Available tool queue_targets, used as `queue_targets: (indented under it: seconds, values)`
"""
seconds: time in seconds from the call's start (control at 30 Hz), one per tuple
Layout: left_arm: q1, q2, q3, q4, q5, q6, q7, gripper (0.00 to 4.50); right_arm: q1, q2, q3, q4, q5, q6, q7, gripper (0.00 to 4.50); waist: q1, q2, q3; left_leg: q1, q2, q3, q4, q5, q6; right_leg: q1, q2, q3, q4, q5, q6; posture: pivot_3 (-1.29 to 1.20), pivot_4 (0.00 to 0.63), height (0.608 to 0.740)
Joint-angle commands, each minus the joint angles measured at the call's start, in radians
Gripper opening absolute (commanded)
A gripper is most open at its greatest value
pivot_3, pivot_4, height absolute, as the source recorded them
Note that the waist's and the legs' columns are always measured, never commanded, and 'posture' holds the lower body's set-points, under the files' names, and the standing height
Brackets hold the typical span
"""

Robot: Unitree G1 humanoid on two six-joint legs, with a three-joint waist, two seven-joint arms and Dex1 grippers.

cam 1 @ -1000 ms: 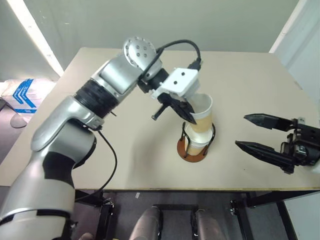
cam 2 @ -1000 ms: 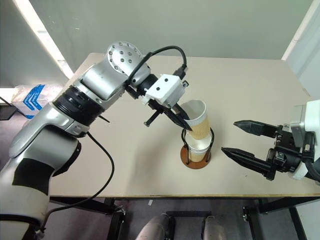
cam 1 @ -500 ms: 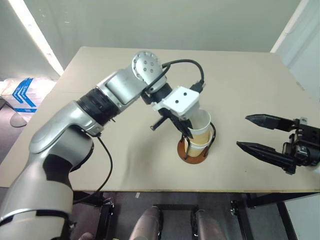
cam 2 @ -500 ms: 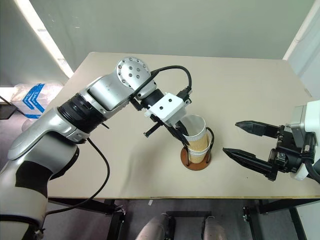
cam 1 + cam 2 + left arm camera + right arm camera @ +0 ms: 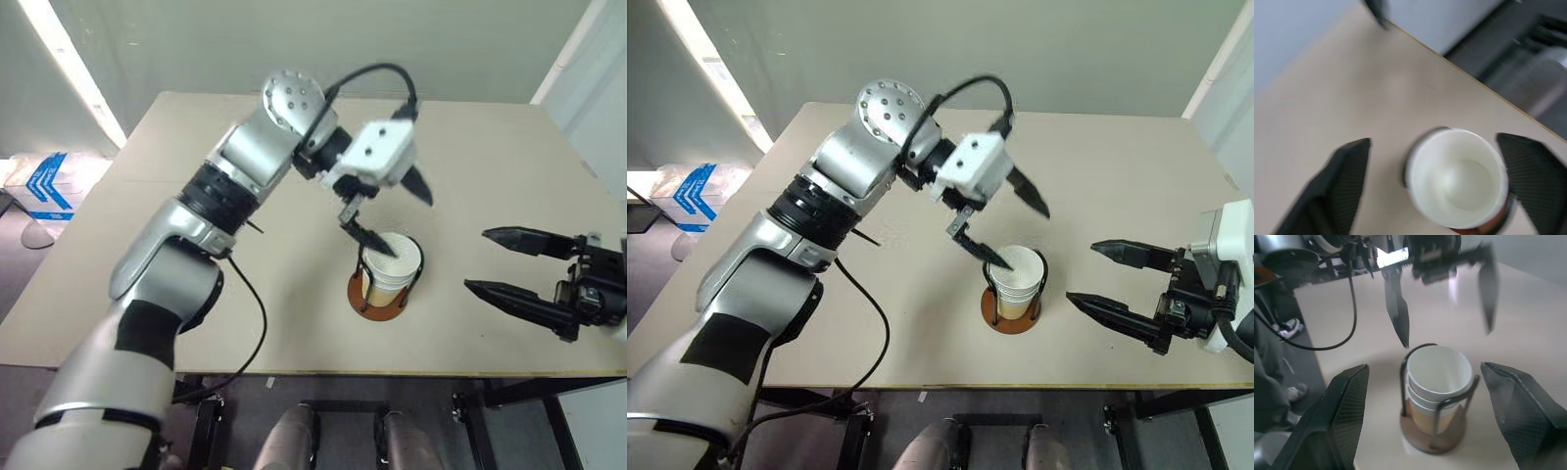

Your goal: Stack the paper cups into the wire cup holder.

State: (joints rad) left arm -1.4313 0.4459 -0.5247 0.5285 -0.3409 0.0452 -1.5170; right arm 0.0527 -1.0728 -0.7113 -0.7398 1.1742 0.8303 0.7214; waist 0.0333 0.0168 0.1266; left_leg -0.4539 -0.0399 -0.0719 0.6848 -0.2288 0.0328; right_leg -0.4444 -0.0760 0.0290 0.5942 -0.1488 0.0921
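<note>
Paper cups point(image 5: 1439, 374), white inside and tan outside, sit nested one in another within the wire cup holder point(image 5: 1016, 294), its black loops standing round them and its reddish-brown disc base flat on the beige table point(image 5: 176, 245), toward the near edge. From the right wrist I count two rims for certain; a third I cannot make out. My left gripper point(image 5: 392, 211) hangs just above the stack, pointing down at it, fingers spread wide and clear of the top rim, one fingertip near the rim on the left side, the other well out over the table. Nothing is in it. I judge that spread suits a release: the top cup sits low and level in the loops, so it needs no more holding. My right gripper point(image 5: 509, 264) waits beside the holder, off to the right and apart from it, jaws wide and empty, aimed at the stack, well placed to steady the holder if it tips.
</note>
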Motion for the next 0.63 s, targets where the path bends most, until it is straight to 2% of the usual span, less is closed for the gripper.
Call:
queue_targets:
  seconds: [0.03, 0.23, 0.37, 0.63]
  values:
    - [0.014, 0.008, 0.138, 0.005, 0.011, 0.045, 0.108, 4.47, -0.043, -0.018, 0.069, 0.07, -0.118, -0.032, -0.045, 3.85, -0.001, 0.0, 0.0, 0.0, 0.0, 0.0, 0.0, 0.0, 0.0, 0.0, 0.0, 0.0, 0.0, 0.0, 0.0, 0.0, 0.15, 0.74]
    - [0.172, 0.016, 0.311, -0.083, 0.043, 0.215, 0.415, 4.47, -0.197, 0.017, 0.268, 0.234, -0.305, -0.076, -0.11, 3.85, -0.006, 0.002, -0.001, 0.003, 0.001, 0.003, 0.0, 0.001, 0.0, 0.001, 0.0, 0.001, 0.001, 0.003, 0.001, 0.0, 0.15, 0.74]
    - [0.358, 0.022, 0.424, -0.209, 0.087, 0.299, 0.685, 4.47, -0.393, 0.129, 0.43, 0.429, -0.467, -0.118, -0.213, 3.85, -0.013, 0.002, -0.001, 0.005, 0.0, 0.003, 0.001, 0.005, 0.0, 0.001, 0.0, 0.0, 0.001, 0.006, 0.0, 0.0, 0.15, 0.74]
    - [0.577, -0.018, 0.49, -0.444, 0.152, 0.39, 0.944, 4.47, -0.614, 0.284, 0.465, 0.722, -0.593, -0.099, -0.315, 3.85, -0.002, 0.003, -0.001, 0.005, 0.0, 0.003, -0.001, 0.014, 0.001, 0.001, 0.0, 0.0, 0.0, 0.013, -0.007, 0.0, 0.15, 0.74]
